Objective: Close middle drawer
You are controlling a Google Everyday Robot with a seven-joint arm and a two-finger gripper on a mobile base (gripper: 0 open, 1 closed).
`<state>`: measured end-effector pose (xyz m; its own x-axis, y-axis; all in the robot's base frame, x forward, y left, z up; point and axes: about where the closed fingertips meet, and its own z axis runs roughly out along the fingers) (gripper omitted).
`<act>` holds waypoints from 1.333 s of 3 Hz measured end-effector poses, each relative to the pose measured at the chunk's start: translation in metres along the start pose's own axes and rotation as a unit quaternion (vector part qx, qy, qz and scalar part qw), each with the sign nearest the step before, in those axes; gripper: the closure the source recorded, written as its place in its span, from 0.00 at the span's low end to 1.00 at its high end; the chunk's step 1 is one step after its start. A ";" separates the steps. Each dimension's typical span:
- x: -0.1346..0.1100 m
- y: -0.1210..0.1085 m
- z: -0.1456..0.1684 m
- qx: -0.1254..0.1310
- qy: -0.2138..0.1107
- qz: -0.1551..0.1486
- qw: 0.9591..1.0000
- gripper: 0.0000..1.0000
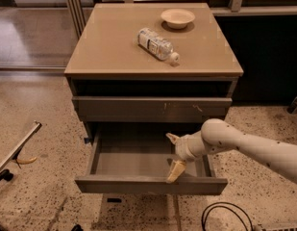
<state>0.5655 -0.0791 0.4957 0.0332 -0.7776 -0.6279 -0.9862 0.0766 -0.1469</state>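
The middle drawer (138,163) is pulled out wide from the cabinet; its grey inside is bare and its plain front (150,185) faces me. My gripper (174,155) reaches in from the right on a white arm, over the right part of the drawer's inside. Its tan fingers are spread: one fingertip (176,171) is over the top edge of the drawer front, the other (171,138) points toward the back. It holds nothing.
The drawer above (150,109), with small white scratch marks, is shut. On the cabinet top (105,47) lie a plastic bottle (156,44) and a shallow bowl (178,18). A black cable (225,214) loops on the speckled floor at front right. A metal bar (16,150) stands at left.
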 end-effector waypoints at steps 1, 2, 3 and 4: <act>0.014 0.005 0.009 -0.006 -0.002 0.016 1.000 0.00; 0.027 0.008 0.021 -0.011 -0.007 0.029 1.000 0.00; 0.037 0.011 0.030 -0.013 -0.015 0.036 0.999 0.00; 0.042 0.009 0.041 -0.016 -0.022 0.039 0.999 0.19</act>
<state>0.5642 -0.0855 0.4364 -0.0371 -0.7425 -0.6688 -0.9907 0.1149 -0.0726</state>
